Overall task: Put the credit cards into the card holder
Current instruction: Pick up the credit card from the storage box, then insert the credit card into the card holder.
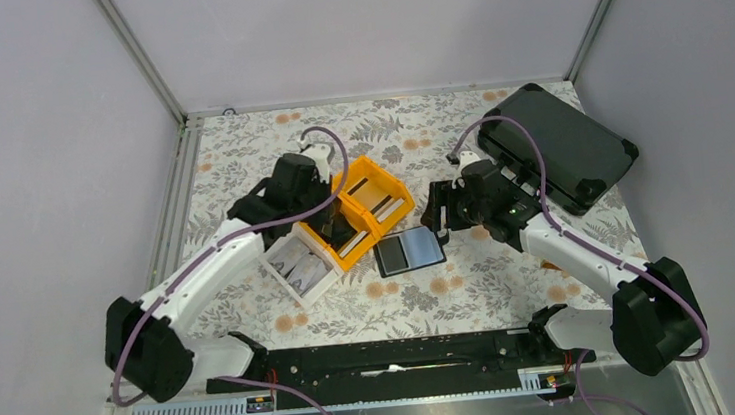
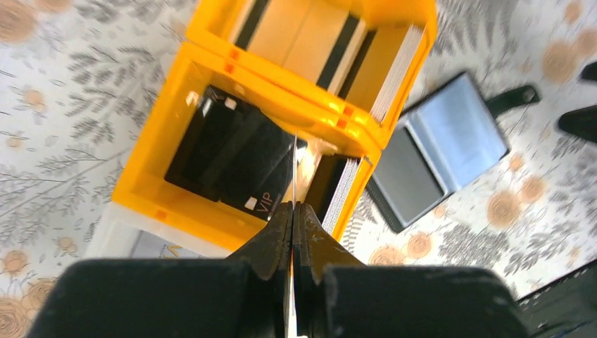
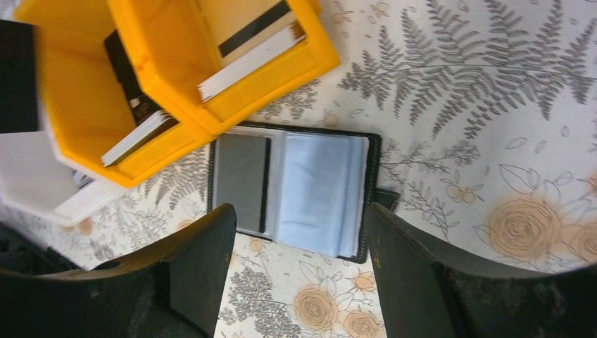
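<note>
The task looks early on, with most of it left to do. The left pincer [image 2: 293,213] is clenched over the near yellow bin [image 2: 148,176], its two fingers pressed together. A thin pale sliver runs up from between the tips, and it reads as one credit card [image 2: 294,165] seen edge-on, pinched and standing above the other credit cards [image 2: 229,158] that lie dark in that compartment, one of them marked VIP. More of them stand on edge in the far yellow bin [image 2: 419,17]. A white bin [image 1: 299,270] beside the yellow ones holds something too, though what it is cannot be made out. The card holder [image 3: 320,193] lies open and flat on the table [image 3: 493,105], just beside the yellow bins, with its pockets facing up. The right pincer [image 3: 299,215] hangs released right above it, fingers spread to either side and touching nothing. A dark grey rectangle fills the holder's left pocket, and I cannot tell whether that is a card already lodged or only the lining. The light-blue pocket looks empty. So at most one card is in. The pinched one has yet to be carried across and slid into a pocket, and many more wait in the bins.
</note>
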{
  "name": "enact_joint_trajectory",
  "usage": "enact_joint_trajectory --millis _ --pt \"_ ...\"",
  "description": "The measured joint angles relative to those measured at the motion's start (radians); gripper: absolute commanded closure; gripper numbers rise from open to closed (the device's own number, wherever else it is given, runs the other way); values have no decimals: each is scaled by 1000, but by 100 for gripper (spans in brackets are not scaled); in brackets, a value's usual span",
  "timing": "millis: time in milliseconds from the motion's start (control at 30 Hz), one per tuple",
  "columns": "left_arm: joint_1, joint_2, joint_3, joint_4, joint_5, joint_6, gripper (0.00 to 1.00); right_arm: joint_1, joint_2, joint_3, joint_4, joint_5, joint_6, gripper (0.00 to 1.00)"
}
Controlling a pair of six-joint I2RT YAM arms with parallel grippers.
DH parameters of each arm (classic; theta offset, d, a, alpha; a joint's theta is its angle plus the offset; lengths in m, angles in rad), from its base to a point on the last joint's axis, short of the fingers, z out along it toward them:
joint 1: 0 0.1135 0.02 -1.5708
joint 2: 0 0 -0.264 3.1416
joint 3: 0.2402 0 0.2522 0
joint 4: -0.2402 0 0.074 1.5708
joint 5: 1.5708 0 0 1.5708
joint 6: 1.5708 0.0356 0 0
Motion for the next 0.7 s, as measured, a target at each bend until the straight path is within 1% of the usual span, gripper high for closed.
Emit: enact_joint_trajectory --millis 67,167,233,300,367,467,533,700 --pt "0 -43 10 1 -29 -22 100 0 -1 -6 -7 32 3 23" --pt "0 -137 8 29 -54 -112 100 0 -1 -16 -25 87 8 21" --pt "0 -214 -34 110 -48 -212 100 0 -1 -27 -31 114 13 21" --pt "-6 -288 -118 225 -26 -330 100 -1 -1 -39 -34 129 19 21" --pt "-27 -318 -198 318 -11 -427 100 -2 0 -52 -37 131 24 21" --pt "-100 -302 -320 461 -5 -560 100 -4 9 -72 -38 130 31 21" --pt "-161 -269 -381 521 -10 -619 100 -8 14 -86 -41 130 36 21" --pt "-276 -201 -439 655 -50 -693 100 -14 19 -103 -44 130 44 24"
